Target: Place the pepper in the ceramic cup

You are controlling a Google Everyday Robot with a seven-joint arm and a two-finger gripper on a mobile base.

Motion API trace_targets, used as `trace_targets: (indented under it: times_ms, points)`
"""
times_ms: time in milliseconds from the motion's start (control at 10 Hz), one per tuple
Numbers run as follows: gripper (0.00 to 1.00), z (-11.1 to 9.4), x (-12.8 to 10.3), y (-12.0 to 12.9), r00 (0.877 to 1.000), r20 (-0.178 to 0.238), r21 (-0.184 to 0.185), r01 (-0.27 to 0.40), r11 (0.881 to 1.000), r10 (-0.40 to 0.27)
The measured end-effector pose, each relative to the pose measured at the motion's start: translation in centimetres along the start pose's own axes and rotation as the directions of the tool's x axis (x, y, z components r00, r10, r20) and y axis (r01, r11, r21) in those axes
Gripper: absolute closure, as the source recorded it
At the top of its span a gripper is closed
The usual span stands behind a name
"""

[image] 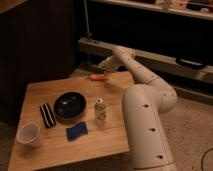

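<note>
My gripper (105, 69) is at the counter's (102, 145) far edge, just above and right of the pepper (98, 77), which lies on the wood there. It's part open. Can't tell whether it's touching the pepper. Ceramic cup (28, 134) upright at near-left corner, well apart. Black bowl (70, 105) and bottle (100, 111) mid-counter.

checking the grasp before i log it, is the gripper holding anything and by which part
It is holding nothing. The gripper is at the right end of the pepper, near the far edge of the table.
</note>
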Motion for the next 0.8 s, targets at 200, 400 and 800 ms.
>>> trace_targets:
  times_ms: [200,400,800]
  points:
    - [0.39,1.3,0.8,1.2,0.999,0.022,-0.019,-0.045,0.999,0.046]
    - [0.39,2.2,1.4,1.9,0.997,0.023,-0.036,-0.074,0.997,0.075]
    - [0.39,3.0,1.9,2.3,0.994,0.027,-0.053,-0.104,0.993,0.106]
